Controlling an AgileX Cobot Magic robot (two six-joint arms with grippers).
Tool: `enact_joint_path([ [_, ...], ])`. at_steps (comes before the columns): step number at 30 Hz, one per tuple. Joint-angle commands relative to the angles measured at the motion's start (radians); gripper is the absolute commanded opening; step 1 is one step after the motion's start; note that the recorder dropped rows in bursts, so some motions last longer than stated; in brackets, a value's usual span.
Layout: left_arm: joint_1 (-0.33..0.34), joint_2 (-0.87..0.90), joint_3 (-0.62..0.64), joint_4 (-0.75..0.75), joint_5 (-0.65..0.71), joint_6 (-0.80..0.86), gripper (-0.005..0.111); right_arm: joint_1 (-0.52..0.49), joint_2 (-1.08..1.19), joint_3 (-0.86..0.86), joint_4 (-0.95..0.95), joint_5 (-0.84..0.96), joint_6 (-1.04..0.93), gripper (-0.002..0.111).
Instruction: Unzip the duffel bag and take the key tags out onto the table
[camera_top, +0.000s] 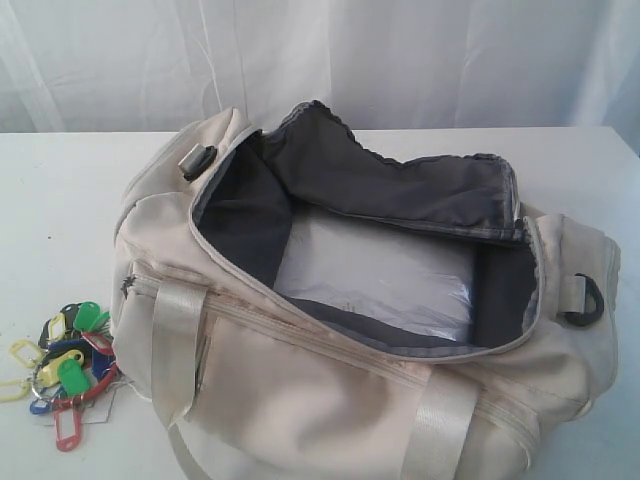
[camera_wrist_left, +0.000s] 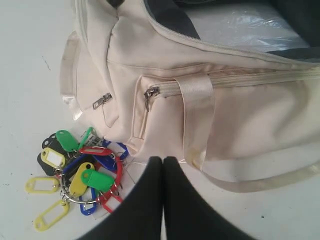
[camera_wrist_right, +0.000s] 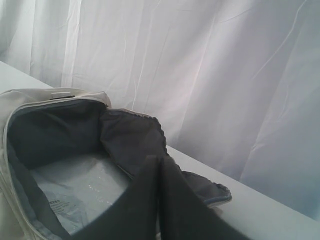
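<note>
The key tags (camera_top: 65, 365) lie in a heap on the table (camera_top: 60, 200), just beside the left end of the duffel bag (camera_top: 330, 400). The left claw (camera_wrist_left: 162, 160) is near them, pinched together with nothing in it. The bag's top is unzipped and wide open. The right claw (camera_wrist_right: 159, 160), in front of the bag, is pinched together and empty too. I think the job is done

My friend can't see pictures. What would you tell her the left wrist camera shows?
A bunch of colourful key tags lies on the white table beside an unzipped cream duffel bag with clear plastic inside. The black left gripper, shut, hangs just beside the tags.
</note>
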Motion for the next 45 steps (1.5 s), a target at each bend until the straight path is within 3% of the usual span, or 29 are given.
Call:
enact_joint_path([
  [1,0.001,-0.007,0.007,-0.009,-0.001,0.002,0.000,0.001,-0.005,0.004,0.001,-0.003,0.004,0.000],
  [7,0.030,-0.007,0.007,-0.009,0.001,0.002,0.000,0.001,-0.005,0.004,0.001,-0.003,0.004,0.000],
  [19,0.275,-0.115,0.007,-0.008,0.001,0.002,0.000,0.001,-0.005,0.004,0.001,-0.003,0.004,0.000],
  [34,0.305,-0.358,0.007,-0.005,0.001,0.002,0.000,0.001,-0.005,0.004,0.000,-0.003,0.000,0.000],
  [41,0.420,-0.496,0.007,-0.003,0.001,0.002,0.000,0.001,-0.005,0.004,0.000,-0.003,-0.002,0.000],
  [45,0.451,-0.496,0.012,-0.010,-0.016,0.002,0.000,0.001,-0.005,0.004,0.001,-0.003,0.002,0.000],
])
